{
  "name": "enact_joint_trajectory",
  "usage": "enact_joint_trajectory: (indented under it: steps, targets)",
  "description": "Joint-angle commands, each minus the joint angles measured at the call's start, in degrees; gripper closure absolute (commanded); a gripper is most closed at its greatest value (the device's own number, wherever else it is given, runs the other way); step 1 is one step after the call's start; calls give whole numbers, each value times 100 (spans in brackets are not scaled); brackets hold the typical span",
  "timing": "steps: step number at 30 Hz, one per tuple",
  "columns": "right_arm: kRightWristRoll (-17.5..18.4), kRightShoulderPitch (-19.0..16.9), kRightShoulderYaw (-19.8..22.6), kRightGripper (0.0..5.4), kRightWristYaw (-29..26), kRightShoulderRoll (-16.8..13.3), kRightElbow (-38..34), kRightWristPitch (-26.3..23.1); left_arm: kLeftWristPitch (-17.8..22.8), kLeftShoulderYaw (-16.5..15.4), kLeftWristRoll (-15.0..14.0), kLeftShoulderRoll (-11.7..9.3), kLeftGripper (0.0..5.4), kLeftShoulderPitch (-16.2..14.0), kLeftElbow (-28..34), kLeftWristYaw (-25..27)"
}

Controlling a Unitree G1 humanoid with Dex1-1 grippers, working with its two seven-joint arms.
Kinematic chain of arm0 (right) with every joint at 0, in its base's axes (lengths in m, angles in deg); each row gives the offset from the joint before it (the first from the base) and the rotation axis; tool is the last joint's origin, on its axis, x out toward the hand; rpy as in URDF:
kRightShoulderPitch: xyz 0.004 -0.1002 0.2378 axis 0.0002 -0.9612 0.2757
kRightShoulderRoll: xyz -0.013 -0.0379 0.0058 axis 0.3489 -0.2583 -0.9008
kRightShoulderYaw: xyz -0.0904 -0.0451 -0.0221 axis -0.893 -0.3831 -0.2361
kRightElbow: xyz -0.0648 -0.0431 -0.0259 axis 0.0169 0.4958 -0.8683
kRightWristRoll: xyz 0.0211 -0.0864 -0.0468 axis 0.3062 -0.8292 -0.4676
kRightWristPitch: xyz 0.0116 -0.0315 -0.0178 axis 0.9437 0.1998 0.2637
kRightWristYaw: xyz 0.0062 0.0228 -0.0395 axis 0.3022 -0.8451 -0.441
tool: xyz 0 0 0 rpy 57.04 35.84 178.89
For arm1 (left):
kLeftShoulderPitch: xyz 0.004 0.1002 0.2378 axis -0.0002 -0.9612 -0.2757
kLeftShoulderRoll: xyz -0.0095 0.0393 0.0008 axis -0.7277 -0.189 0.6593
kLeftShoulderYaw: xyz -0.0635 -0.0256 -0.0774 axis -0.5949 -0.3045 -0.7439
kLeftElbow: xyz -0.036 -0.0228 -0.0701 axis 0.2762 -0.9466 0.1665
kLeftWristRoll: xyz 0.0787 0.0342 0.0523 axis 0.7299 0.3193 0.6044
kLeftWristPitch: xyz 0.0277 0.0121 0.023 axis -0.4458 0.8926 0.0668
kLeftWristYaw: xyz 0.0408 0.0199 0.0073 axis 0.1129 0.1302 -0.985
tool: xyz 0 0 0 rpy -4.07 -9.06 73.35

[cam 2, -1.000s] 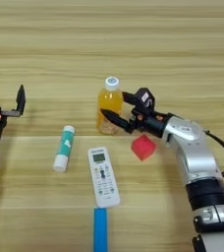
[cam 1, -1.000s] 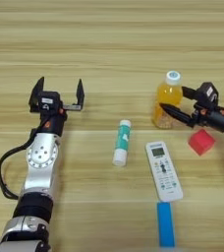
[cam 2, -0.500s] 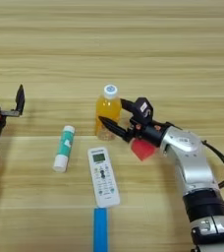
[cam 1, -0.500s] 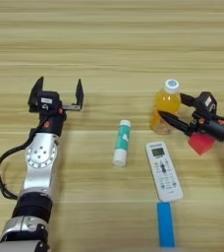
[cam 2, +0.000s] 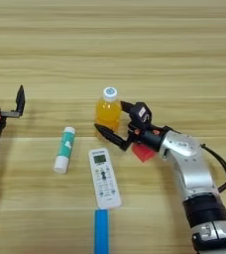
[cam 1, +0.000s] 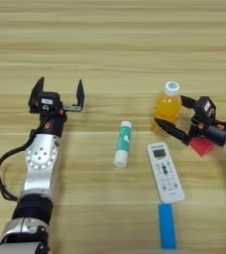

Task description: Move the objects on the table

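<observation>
A: Orange drink bottle [cam 2: 108,111] is standing at twelve o'clock from the remote [cam 2: 104,177]; right gripper [cam 2: 114,119] is straddling it, jaws unclenched.

B: Back away after letting go; left gripper [cam 1: 56,94] is idling open at nine o'clock.
</observation>
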Motion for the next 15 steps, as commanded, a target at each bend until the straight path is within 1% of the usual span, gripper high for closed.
enact_joint_trajectory:
  steps: [1,6,11,15]
  targets:
    - [80,120,106,5,80,76,-67,106,-46,6,27,-36,0,27,-52,30]
    - [155,215,224,2,171,146,-132,163,-53,9,31,-34,0,32,-62,31]
    - [385,252,324,2,203,180,-526,118,-63,7,29,-34,0,35,-79,31]
    - [643,275,432,2,275,199,-978,29,-73,7,30,-34,0,48,-104,32]
